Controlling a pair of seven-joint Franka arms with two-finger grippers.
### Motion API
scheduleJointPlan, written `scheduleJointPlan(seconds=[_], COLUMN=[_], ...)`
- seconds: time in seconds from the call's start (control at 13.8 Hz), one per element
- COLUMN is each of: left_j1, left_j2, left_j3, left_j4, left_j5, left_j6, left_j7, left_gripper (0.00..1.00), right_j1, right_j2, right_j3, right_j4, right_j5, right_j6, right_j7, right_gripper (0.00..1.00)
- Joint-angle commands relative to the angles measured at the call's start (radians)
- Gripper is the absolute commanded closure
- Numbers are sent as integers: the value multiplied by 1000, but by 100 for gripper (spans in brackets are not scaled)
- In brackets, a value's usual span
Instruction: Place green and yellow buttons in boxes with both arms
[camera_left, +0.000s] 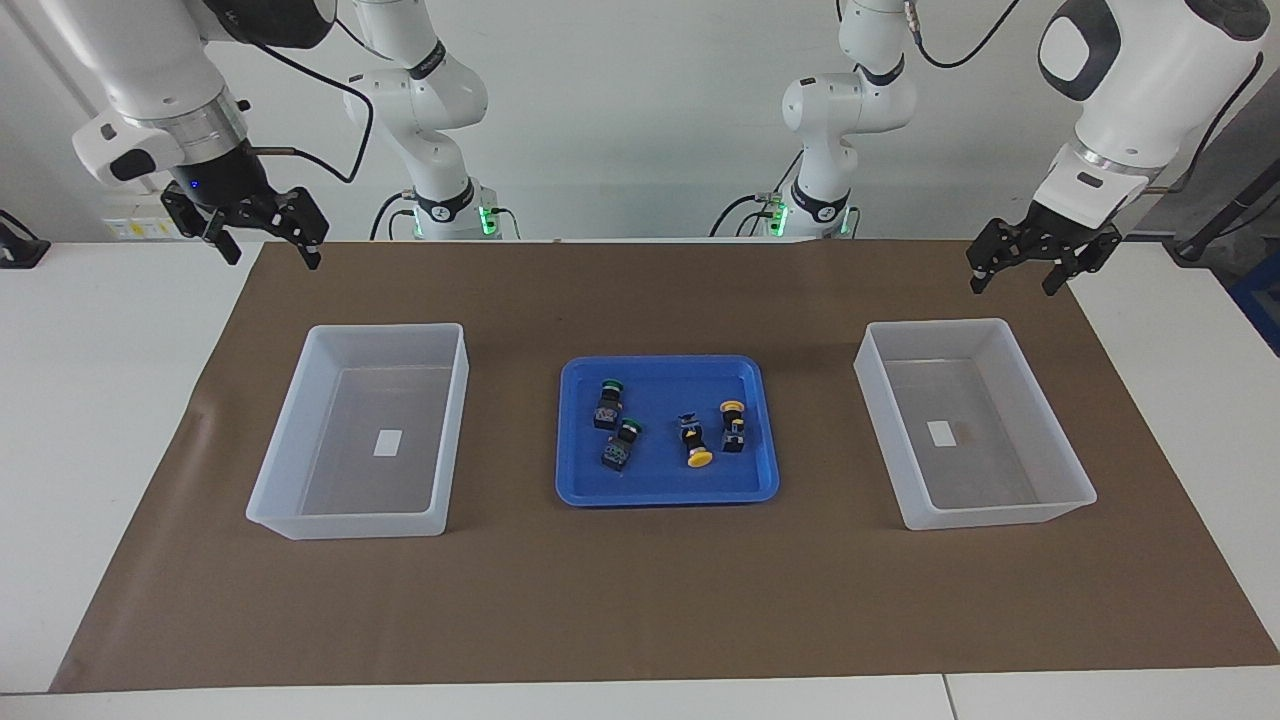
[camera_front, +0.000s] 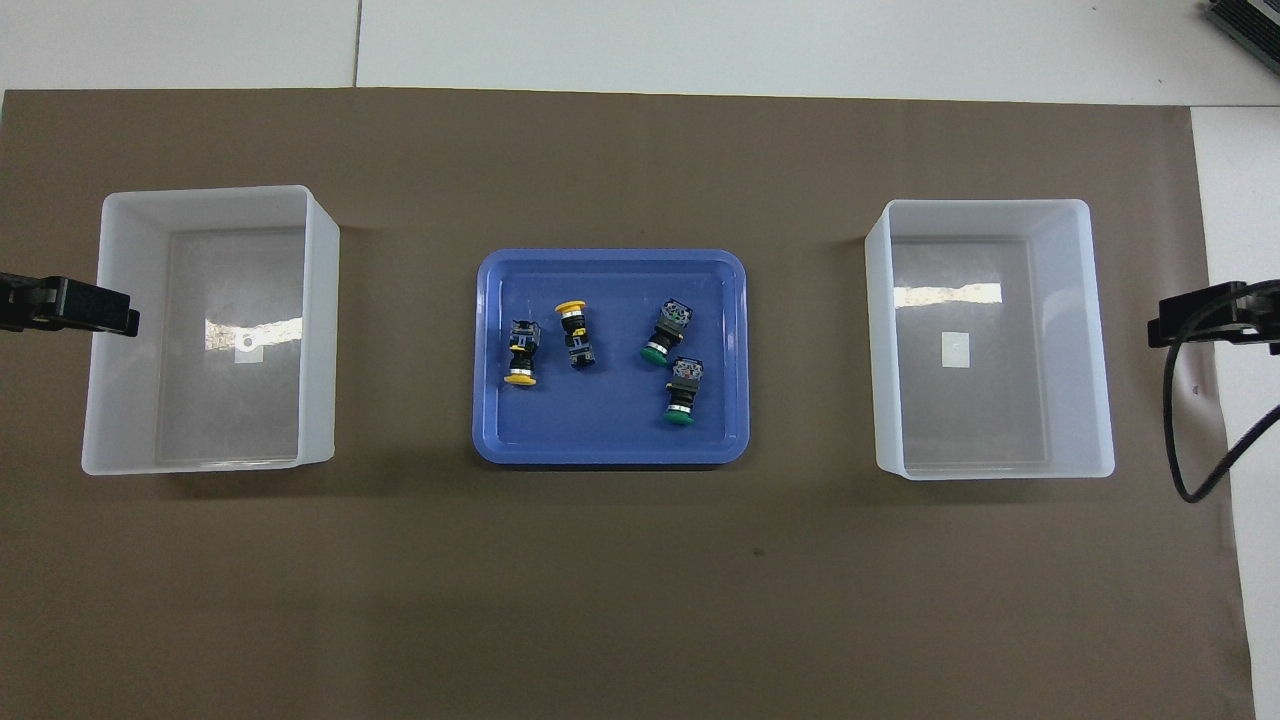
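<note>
Both grippers open and empty: left gripper, right gripper. Risk: green buttons nearly touch in blue tray, fingers may knock 1 aside; both arms could clash over tray

in the overhead view only the tip of the left gripper shows, over the rim of the box toward the left arm's end; the rest is cut off by the picture's edge. the right gripper is cut off the same way, beside the box toward the right arm's end. in the facing view both arms' upper links run out of the top edge. the markings on the buttons' dark bodies in the blue tray are too small to read, as is each box's sticker.
</note>
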Motion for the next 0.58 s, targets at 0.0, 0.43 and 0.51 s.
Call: scheduleJointPlan(seconds=[0.0,0.43,0.51], left_j1=[3,3,3], left_j2=[2,2,2], left_j3=[-2,-2,-2], left_j4=[9,9,9], left_j5=[-10,-10,-10], left_j6=[-20,-20,-20], left_j7=[0,0,0], left_gripper=[0,0,0], right_j1=[-1,28,55], right_j2=[-16,-56,-50], right_j3=[1,3,3], right_j4=[-12,-93,-92], right_j5=[10,18,6], right_j6=[7,44,87], right_j7=[-7,-7,-7], right_gripper=[0,0,0])
